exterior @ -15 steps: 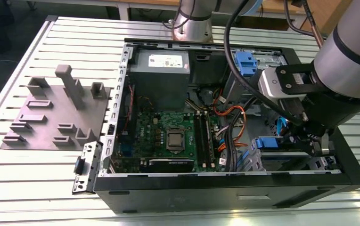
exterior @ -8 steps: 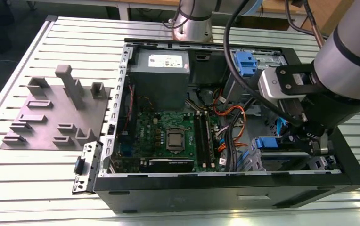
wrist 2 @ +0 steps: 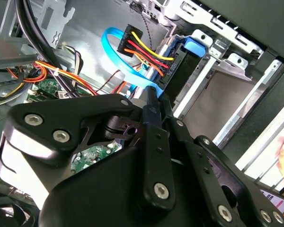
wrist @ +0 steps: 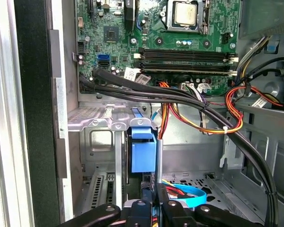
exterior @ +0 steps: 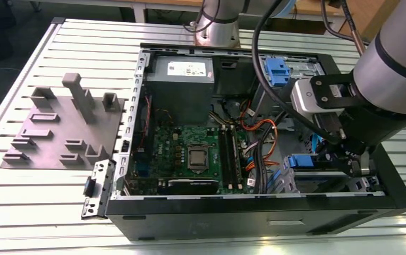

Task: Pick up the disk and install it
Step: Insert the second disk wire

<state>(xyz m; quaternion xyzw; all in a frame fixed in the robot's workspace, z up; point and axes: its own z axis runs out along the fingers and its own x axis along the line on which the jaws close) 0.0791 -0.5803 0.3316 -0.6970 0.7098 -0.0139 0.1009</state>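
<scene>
Tool [wrist: 151, 201] fingers closed on the end of the disk [wrist: 143, 153], seated upright in its bay.

Arm [exterior: 394, 79]: fat silver-grey cylindrical link with a black band round it, black joint section below. Silver metal base column [exterior: 217, 24] at the far side of the surface. White-and-grey rounded camera block [exterior: 309, 101] bolted on a black bracket at the wrist. Thick black cables [exterior: 260, 48] loop from above down past the wrist. End effector [wrist 2: 151, 101]: matte black linkage bars and plates, rounded edges, silver screw heads [wrist 2: 161, 190] at the pivots, a white patch on one side of its body in the second wrist view.
</scene>
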